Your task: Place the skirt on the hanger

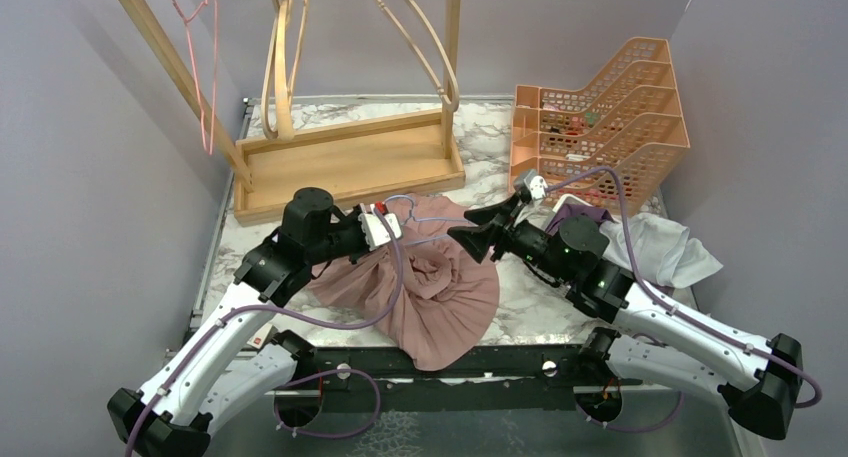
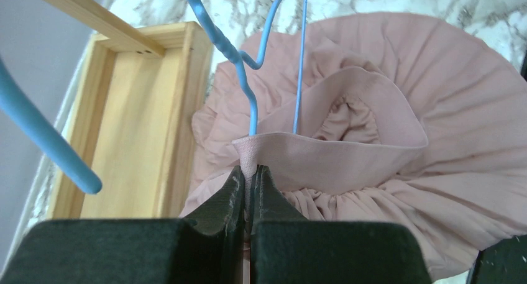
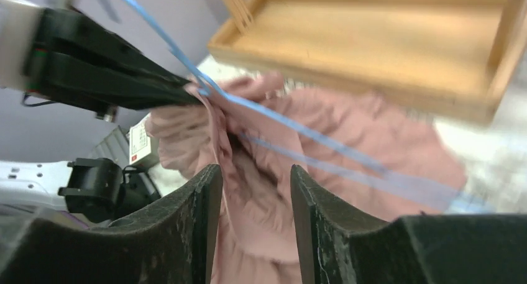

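Left wrist view: left hand [image 2: 250, 172] is pinching the skirt [image 2: 435, 110] waistband shut, beside the blue hanger [image 2: 254, 119] wire. Right hand [image 3: 255, 172] is hovering with jaws apart, empty. Skirt is lying bunched on the surface [image 1: 520, 312]; likely light, soft, floppy, so gripping the elastic waistband is looking best.

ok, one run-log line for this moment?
left pincer: shut on skirt waistband | right pincer: open, empty | hanger: wire at waistband

The white sticker [image 3: 140, 142] bears print too blurred to read.
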Controlling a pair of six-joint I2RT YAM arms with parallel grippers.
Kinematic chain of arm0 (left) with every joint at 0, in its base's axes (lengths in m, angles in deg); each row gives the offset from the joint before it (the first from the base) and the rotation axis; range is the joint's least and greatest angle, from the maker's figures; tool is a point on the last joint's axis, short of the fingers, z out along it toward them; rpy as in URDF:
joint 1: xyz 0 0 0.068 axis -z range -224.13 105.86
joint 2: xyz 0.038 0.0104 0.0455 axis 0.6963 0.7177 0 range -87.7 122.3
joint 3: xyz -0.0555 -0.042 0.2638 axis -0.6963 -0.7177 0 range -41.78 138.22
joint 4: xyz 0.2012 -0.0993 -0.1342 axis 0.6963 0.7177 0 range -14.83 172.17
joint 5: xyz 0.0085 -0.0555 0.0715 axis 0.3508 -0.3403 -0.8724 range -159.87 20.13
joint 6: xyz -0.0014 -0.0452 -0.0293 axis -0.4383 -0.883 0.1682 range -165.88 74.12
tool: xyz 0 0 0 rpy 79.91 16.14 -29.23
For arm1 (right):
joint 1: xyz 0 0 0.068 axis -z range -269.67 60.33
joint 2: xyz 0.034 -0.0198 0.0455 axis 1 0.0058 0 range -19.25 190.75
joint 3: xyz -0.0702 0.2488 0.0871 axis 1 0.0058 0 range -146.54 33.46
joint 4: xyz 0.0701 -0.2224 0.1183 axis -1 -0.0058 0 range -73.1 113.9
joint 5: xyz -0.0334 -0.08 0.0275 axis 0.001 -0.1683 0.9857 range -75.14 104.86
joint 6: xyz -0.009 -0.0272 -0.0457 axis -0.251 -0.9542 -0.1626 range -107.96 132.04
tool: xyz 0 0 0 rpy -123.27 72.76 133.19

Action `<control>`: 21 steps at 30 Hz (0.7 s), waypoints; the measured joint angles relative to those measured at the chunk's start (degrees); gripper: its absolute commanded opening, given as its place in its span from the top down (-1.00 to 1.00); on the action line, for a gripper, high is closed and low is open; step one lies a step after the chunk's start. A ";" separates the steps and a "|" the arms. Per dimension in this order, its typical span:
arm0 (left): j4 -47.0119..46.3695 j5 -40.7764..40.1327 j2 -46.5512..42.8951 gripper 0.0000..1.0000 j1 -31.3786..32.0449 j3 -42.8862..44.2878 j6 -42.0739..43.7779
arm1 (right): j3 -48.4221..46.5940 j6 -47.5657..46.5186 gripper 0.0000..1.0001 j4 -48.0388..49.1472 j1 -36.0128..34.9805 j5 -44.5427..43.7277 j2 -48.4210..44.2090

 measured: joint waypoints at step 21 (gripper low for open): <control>-3.74 -1.49 -3.17 1.00 0.00 -0.02 -6.08 | 2.19 33.11 0.30 -13.94 0.00 -4.15 22.25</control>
